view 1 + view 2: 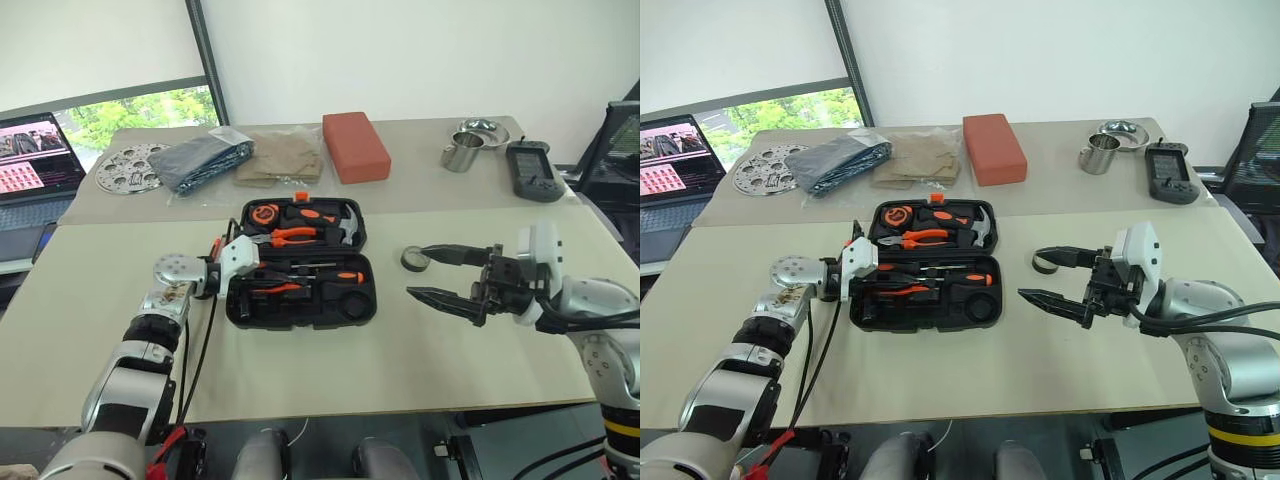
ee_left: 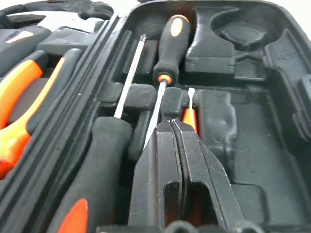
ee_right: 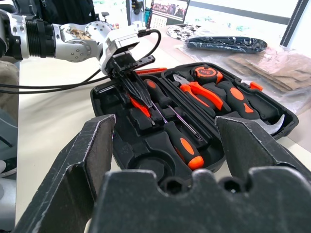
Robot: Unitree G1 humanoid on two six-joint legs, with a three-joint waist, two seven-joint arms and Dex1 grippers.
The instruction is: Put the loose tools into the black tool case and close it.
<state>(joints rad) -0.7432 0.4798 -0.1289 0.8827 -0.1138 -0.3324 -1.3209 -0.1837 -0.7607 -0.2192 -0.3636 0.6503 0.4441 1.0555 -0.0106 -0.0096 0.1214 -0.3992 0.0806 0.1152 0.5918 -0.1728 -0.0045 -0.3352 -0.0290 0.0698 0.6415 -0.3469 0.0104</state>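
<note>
I see my left pincer (image 3: 130,83) down in the near half of the open case (image 1: 300,262), at its left end, with its fingers (image 2: 194,165) pressed flat together and nothing between them. Their tips sit right over a slim orange screwdriver (image 2: 189,118) lying in its slot. Just beside that, two black-and-orange screwdrivers (image 3: 171,131) lie side by side in their slots, handles pointing opposite ways. I cannot pick out a utility knife.

My right pincer (image 1: 425,272) hangs above the counter (image 1: 420,350) to the right of the case, level and pointing toward it, with its jaws spread wide and holding nothing. A small dark tape roll (image 1: 416,260) lies on the counter close to the upper finger's tip, outside the case.

The far half of the case holds the pliers (image 1: 292,236), a round tape measure (image 1: 264,213) and a hammer (image 1: 338,224). Behind the case, on the second counter, I see a red block (image 1: 354,146), a tan cloth (image 1: 282,158), a dark bagged bundle (image 1: 205,160), a perforated metal disc (image 1: 129,167), a steel cup (image 1: 459,153) and a black handheld device (image 1: 532,170).
</note>
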